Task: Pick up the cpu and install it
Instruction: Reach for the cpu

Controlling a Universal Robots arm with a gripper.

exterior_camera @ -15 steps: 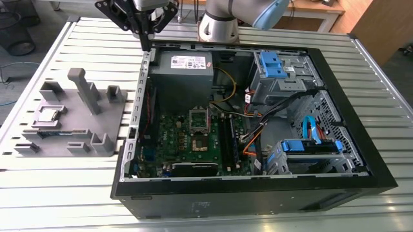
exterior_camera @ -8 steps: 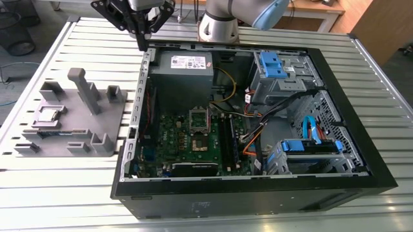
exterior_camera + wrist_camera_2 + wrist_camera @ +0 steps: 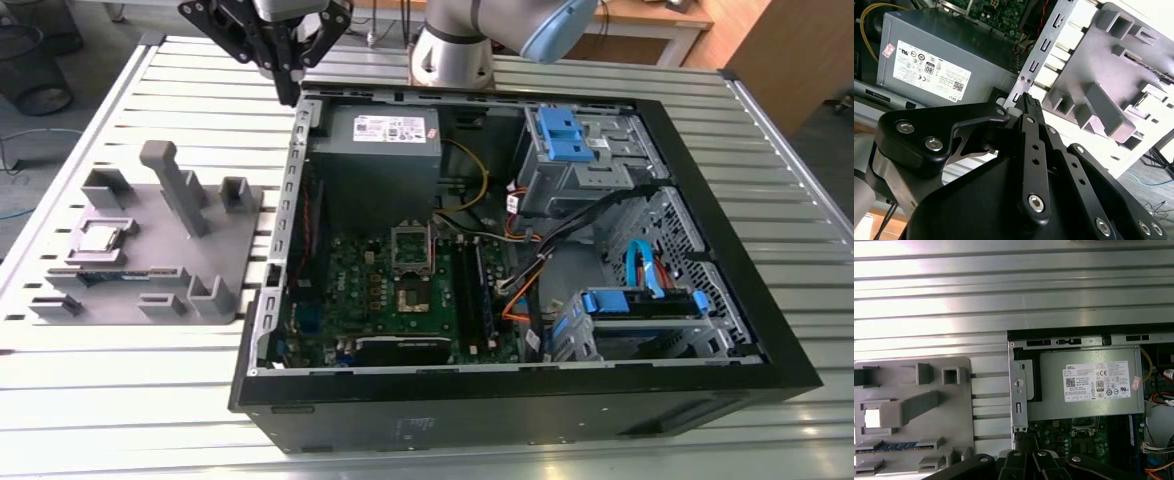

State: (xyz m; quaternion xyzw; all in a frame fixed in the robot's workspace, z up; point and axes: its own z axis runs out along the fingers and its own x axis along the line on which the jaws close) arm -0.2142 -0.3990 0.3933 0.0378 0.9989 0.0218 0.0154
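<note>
The cpu [image 3: 104, 237] is a small silvery square lying in a pocket of the grey fixture tray [image 3: 200, 250], at the exterior view's left, outside the computer case. In the first wrist view the cpu [image 3: 872, 417] shows as a bright square on that tray [image 3: 914, 380]. My gripper [image 3: 287, 92] hangs high over the far left corner of the case, well away from the cpu. Its black fingers [image 3: 1029, 107] meet at the tips, shut with nothing between them. The motherboard's socket [image 3: 416, 292] lies inside the case with its bracket raised.
The open black case [image 3: 534, 400] holds a grey power supply [image 3: 387, 130], blue drive cages [image 3: 641, 305] and orange and black cables [image 3: 521, 290]. A green memory stick [image 3: 896, 446] lies in the tray, which has tall grey posts [image 3: 171, 180]. All of it rests on a slatted metal table [image 3: 134, 400].
</note>
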